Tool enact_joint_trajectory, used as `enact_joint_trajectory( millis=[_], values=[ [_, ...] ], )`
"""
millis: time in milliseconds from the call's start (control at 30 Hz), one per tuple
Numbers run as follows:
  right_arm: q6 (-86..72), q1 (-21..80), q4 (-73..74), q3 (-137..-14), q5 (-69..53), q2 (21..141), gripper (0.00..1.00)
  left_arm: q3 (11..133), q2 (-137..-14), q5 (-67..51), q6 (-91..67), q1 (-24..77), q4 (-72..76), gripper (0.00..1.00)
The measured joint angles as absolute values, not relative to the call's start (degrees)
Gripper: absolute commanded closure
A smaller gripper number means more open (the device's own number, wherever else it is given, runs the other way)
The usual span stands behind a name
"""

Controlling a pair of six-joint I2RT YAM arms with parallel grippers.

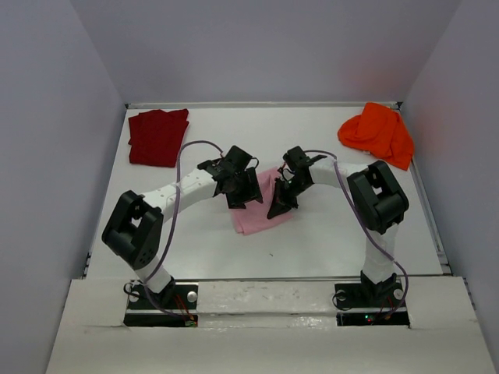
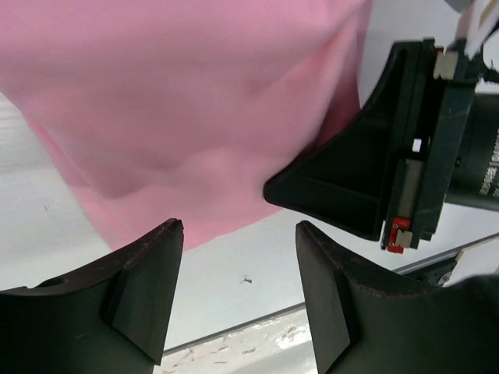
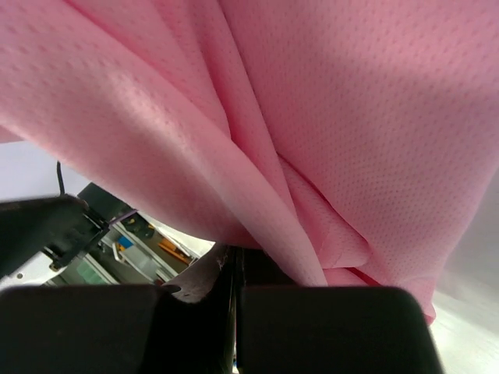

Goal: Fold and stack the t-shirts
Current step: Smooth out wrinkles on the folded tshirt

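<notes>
The soft light pink cloth t-shirt (image 1: 254, 218) lies bunched in the middle of the white worktop (image 1: 335, 241). The right claw (image 3: 234, 274) pinches a fold of its thin, dotty mesh, likely to lift it. The left claw (image 2: 238, 234) waits just beside, fingers apart, holding nothing. The dark red t-shirt (image 1: 158, 137) sits folded at the far left corner. The bright orange t-shirt (image 1: 378, 132) is crumpled at the far right corner.

Light pink t-shirt (image 1: 253, 214): bunched into soft folds at the table's centre. Dark red t-shirt (image 1: 158, 137): folded flat into a rectangle, far corner at 10 o'clock. Bright orange t-shirt (image 1: 379, 132): crumpled heap, far corner at 2 o'clock.
</notes>
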State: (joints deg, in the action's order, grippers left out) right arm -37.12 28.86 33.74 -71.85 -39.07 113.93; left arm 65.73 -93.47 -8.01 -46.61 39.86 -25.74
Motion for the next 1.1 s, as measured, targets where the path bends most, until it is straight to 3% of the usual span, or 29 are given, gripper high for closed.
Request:
enact_joint_trajectory(
  millis=[500,767,1100],
  values=[
    [-37.23,28.86,32.77,-71.48,-38.35,113.93,1.0,61.78,-100.97,-18.76,-43.99,28.32,-7.49,0.3],
    [-37.36,28.86,32.58,-71.13,-38.13,113.91,1.0,48.14,-101.58,-32.08,-56.31,27.62,16.32,0.3],
    [-37.56,28.86,32.49,-70.65,-38.02,113.38,1.0,47.86,-102.69,-36.29,-60.84,22.98,24.4,0.31]
  ],
)
